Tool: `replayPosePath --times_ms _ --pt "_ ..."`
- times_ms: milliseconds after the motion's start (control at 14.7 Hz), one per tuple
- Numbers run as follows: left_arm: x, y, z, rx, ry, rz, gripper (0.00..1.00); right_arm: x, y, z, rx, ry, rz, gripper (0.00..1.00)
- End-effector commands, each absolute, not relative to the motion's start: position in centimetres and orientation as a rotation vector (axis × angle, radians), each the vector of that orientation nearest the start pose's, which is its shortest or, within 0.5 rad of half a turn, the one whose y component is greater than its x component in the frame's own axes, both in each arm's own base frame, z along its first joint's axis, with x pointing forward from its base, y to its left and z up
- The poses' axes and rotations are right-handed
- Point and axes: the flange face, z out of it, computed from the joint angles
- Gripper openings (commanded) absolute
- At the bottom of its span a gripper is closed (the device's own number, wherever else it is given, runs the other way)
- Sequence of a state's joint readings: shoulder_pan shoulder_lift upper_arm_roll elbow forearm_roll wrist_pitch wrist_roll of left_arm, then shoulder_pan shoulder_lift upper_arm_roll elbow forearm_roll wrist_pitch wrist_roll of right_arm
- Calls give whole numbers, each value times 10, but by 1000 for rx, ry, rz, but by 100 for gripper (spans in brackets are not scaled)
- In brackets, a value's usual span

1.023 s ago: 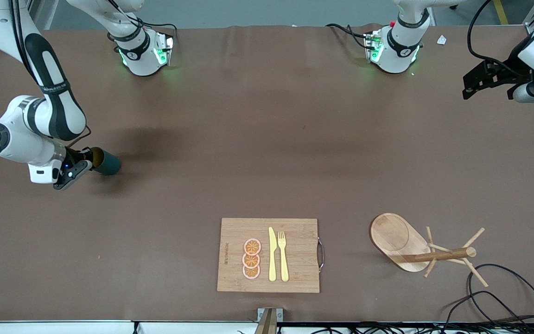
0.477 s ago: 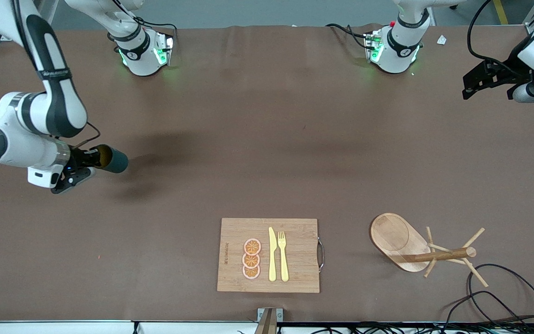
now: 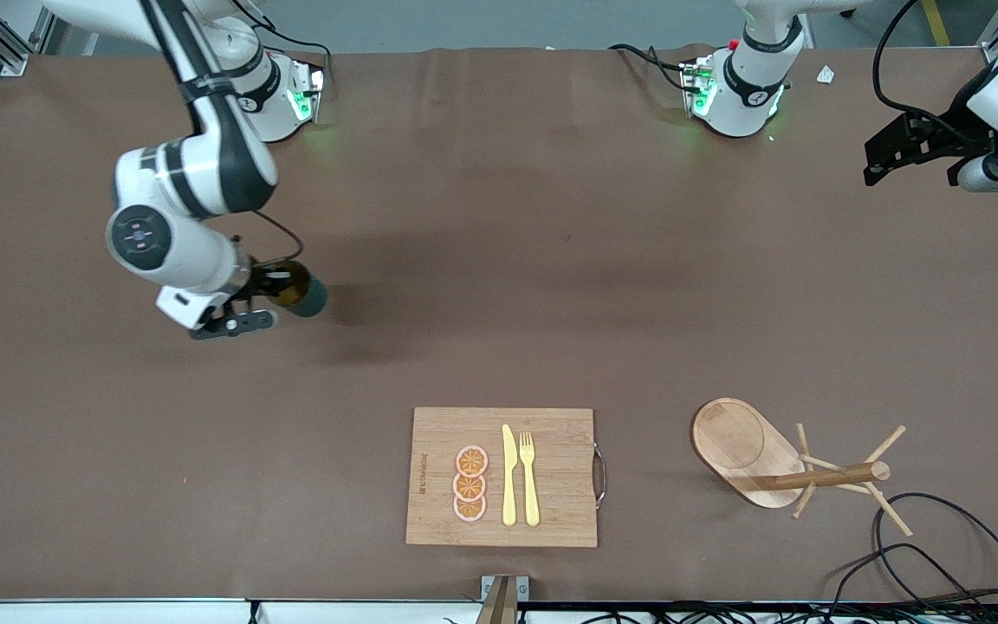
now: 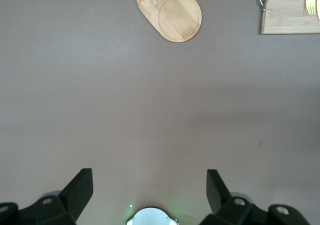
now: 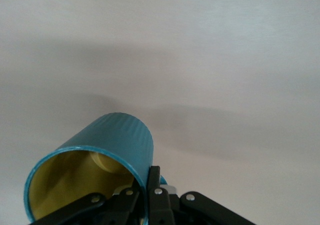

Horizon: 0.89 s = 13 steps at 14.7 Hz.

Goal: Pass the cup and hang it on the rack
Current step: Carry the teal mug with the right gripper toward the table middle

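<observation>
Now the right claw (image 3: 269, 299), at the frame's middle left, grips the ribbed teal cup (image 3: 301, 292) by its rim, mouth sideways, probably for passing; the left claw (image 3: 884, 160) waits released at the upper right, above the brown desk (image 3: 499, 260).

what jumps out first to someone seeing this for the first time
The right pincer grips a teal cup by its rim, tipped on its side in the air over the right arm's end of the table. The wooden rack stands toward the left arm's end, beside a cutting board. The left pincer waits open, up over the table.
</observation>
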<state>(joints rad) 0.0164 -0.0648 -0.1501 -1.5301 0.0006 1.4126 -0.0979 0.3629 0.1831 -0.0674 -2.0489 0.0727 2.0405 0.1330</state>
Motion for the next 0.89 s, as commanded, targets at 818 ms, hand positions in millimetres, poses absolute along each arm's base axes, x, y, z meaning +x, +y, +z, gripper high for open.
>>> replayPosePath --times_ms 818 --pt "514 -71 666 -3130 75 86 100 514 441 268 -3107 333 159 0"
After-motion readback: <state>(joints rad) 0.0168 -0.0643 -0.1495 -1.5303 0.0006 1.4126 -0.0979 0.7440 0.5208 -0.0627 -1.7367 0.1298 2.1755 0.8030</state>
